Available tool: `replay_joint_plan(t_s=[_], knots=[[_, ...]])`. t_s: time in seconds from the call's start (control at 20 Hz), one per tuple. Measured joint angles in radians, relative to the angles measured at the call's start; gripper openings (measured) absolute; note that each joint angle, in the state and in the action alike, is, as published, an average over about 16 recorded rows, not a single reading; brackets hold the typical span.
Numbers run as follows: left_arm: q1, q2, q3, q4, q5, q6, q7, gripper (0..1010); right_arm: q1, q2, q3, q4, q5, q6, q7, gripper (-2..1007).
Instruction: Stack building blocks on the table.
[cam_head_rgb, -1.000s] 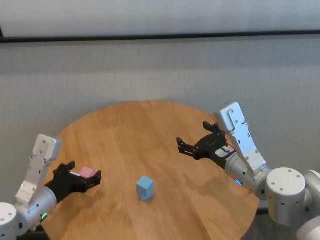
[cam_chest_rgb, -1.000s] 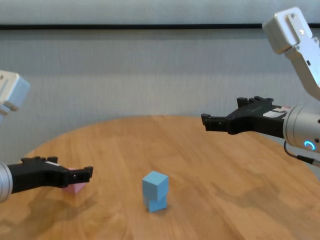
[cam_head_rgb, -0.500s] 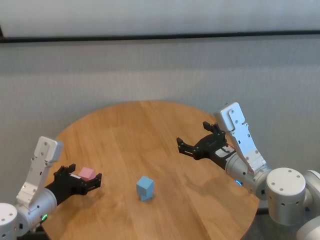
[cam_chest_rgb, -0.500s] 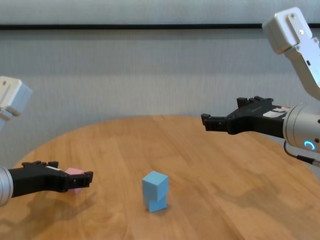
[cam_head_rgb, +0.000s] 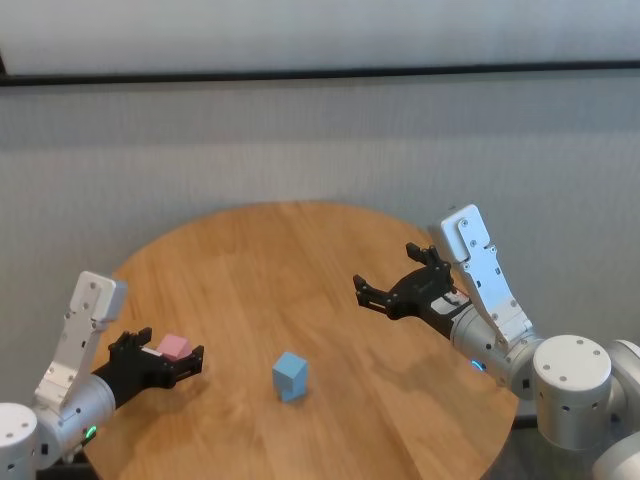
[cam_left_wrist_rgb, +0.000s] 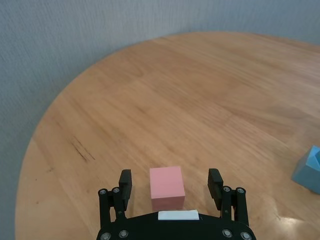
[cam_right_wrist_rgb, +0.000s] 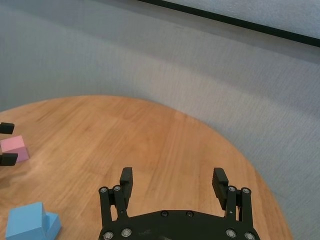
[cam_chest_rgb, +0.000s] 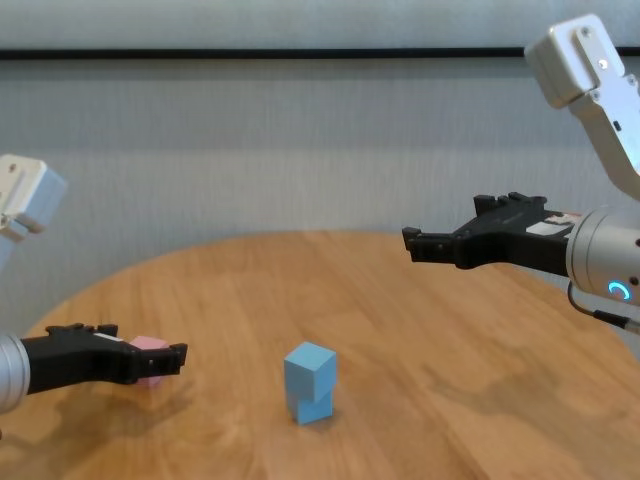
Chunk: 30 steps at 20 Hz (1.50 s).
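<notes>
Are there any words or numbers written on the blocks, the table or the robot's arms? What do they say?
None: no text can be read anywhere.
Pink block: plain faces, no letters or numbers.
Two light blue blocks, one stacked on the other: plain.
Table: only wood grain.
Left end effector, open around the pink block: a small white patch, blank as far as it shows.
Right end effector, open above the table: a white label, no readable text.

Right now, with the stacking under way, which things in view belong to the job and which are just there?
Part of the job:
- pink block, on the table, between the open left gripper's fingers
- two light blue blocks, already stacked one on the other mid-table
- right gripper, open, hanging above the table's right side

Just there:
- grey wall behind; nothing else lies on the table
</notes>
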Motion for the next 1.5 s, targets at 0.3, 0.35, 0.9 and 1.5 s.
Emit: replay_joint_plan(t_s=[0.3, 0.35, 0.9, 1.5], knots=[[-0.012, -0.006, -0.002, 0.022, 0.006, 0.012, 0.002, 1000, 0.0, 0.0, 0.0, 0.0, 0.0, 0.0, 0.0, 1001], [-0.015, -0.006, -0.001, 0.026, 0.007, 0.014, 0.002, 1000, 0.0, 0.0, 0.0, 0.0, 0.0, 0.0, 0.0, 1001], [-0.034, -0.009, 0.004, 0.057, 0.018, 0.024, -0.004, 985, 0.0, 0.0, 0.0, 0.0, 0.0, 0.0, 0.0, 1001], [-0.032, -0.009, 0.003, 0.052, 0.017, 0.024, 0.001, 735, 0.0, 0.0, 0.0, 0.0, 0.0, 0.0, 0.0, 1001]])
